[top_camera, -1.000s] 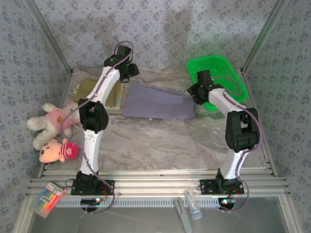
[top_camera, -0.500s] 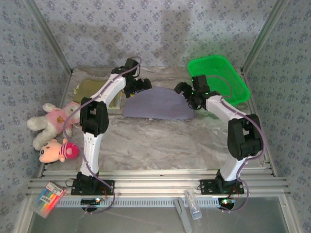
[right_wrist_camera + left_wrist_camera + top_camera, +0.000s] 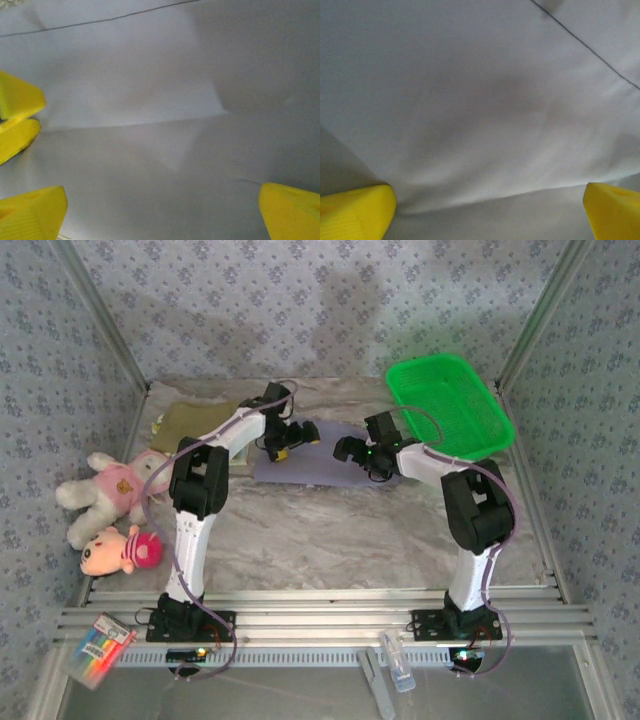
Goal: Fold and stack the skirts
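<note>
While lavender skirt (image 3: 325, 458) lies flat on surface (image 3: 330, 530), left jaws and right jaws sit low over it, both spread wide, pinching nothing.

We are looking at a robot lab cell. A left arm (image 3: 188, 550) and a right arm (image 3: 478, 515) are bolted to aluminium rails (image 3: 320, 618) at a marble-look table (image 3: 320, 530), and patterned backdrop walls (image 3: 300, 300) box it in.
</note>
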